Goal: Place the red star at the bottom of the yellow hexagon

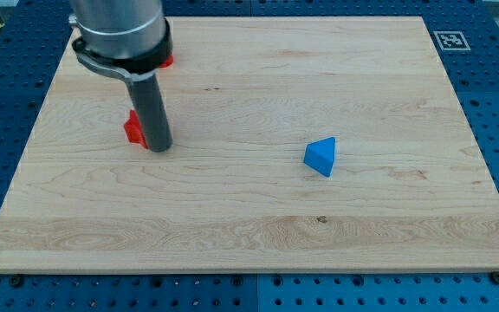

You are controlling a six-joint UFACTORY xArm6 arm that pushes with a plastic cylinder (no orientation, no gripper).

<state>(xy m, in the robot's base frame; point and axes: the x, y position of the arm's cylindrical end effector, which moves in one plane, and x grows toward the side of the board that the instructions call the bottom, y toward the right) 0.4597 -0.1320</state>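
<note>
Red block (133, 128), shape unclear, touches our tip (160, 147) at the wooden surface (249, 217) left; no yellow hexagon or gripper shows, so we judge placement undone.

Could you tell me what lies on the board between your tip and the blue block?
Nothing: in the camera view, only bare wood separates my tip from the blue block.

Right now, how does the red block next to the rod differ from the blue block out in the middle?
The red block is mostly hidden behind my tip, which stands against its right side, so its shape cannot be made out; the blue block shows fully as a triangular wedge. The red block lies at the view's left, the blue block right of centre with nothing near it. Both rest on the wooden board.
</note>
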